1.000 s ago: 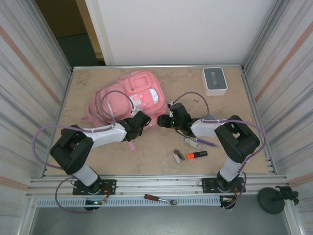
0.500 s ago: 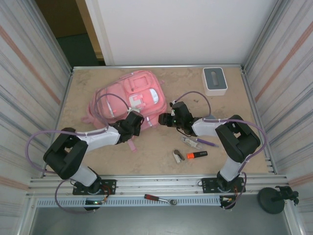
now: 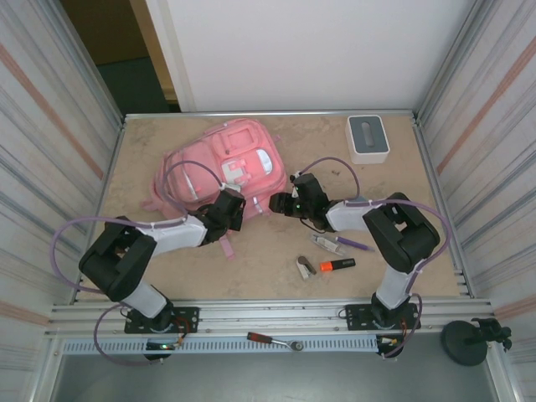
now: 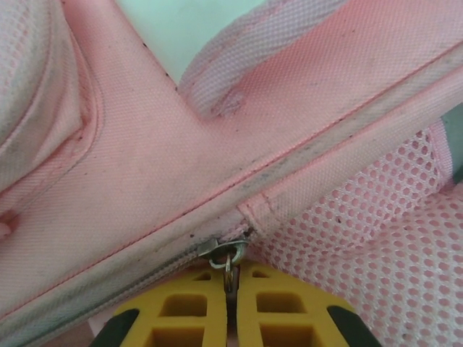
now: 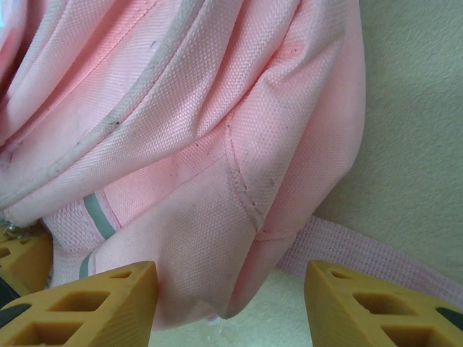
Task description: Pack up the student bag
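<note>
Left jaws tight around zipper pull (image 4: 229, 254)

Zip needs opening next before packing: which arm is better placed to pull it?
Left. The left jaws are shut on the zipper pull of the student bag; the right jaws stand open at the bag's corner, gripping nothing.

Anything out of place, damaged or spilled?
Nothing spilled or damaged. The student bag has dark specks along its zip seam, where the left fingers pinch the zip pull. A red-handled tool lies stray on the front rail.
</note>
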{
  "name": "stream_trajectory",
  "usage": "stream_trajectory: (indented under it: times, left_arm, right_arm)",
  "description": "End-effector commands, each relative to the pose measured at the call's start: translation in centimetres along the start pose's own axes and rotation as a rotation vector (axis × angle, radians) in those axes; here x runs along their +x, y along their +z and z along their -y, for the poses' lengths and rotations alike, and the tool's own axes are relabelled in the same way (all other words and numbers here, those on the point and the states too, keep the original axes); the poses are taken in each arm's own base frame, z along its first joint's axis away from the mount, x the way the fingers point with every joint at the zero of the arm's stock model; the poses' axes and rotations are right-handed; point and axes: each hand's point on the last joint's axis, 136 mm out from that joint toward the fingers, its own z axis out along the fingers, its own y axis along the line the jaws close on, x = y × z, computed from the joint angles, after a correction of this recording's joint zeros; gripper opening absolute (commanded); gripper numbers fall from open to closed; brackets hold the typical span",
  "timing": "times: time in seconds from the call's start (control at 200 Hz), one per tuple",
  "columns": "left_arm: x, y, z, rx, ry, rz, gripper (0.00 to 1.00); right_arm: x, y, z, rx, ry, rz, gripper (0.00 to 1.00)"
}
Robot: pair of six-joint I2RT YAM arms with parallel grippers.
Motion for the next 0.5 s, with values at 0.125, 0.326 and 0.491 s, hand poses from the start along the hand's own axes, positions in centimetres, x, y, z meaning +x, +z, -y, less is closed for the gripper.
stream_trajectory:
  times: [0.125, 0.326, 0.491]
  left_arm:
    - [1.7, 1.2, -0.2, -0.004, 0.020, -0.055, 0.00]
    - [0.0, -1.6, -1.1, -0.002, 0.013, 0.005, 0.00]
    - [-0.9, -3.9, -2.3, -0.008, 0.006, 0.024, 0.00]
  right_arm:
    - [-1.3, 1.1, -0.5, -0.030, 0.045, 0.019, 0.53]
    - [-2.4, 0.6, 1.8, 0.055, 0.057, 0.050, 0.15]
    - [-3.7, -0.7, 3.1, 0.098, 0.046, 0.093, 0.00]
